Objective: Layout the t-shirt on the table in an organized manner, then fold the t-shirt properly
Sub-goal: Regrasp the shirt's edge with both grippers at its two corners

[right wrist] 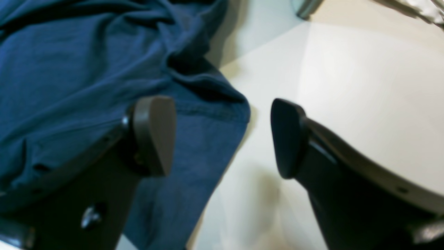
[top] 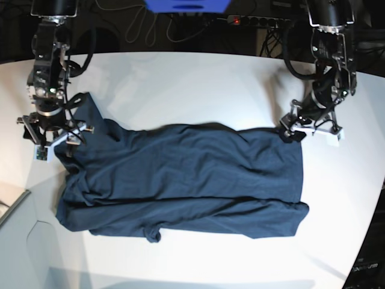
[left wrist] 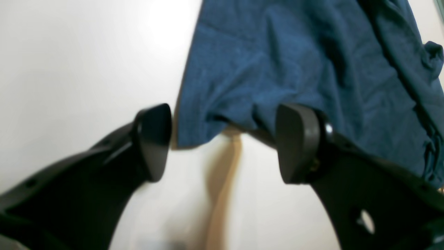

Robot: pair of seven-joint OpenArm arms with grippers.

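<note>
The dark navy t-shirt [top: 180, 180] lies spread but wrinkled across the white table [top: 192, 90]. My left gripper [top: 287, 133] is at the shirt's upper right corner. In the left wrist view it [left wrist: 225, 142] is open, with the shirt's edge [left wrist: 277, 62] lying between its fingers [left wrist: 298, 142] just above the table [left wrist: 69, 69]. My right gripper [top: 60, 149] is at the shirt's upper left part. In the right wrist view it [right wrist: 222, 137] is open, one finger [right wrist: 154, 135] over the shirt [right wrist: 69, 69], the other over bare table [right wrist: 364, 104].
The table's curved edge runs along the lower left, with grey floor [top: 18, 241] beyond; it also shows in the right wrist view [right wrist: 256, 21]. A power strip and cables [top: 264, 21] lie behind the table. A blue object [top: 186, 5] sits at the top centre.
</note>
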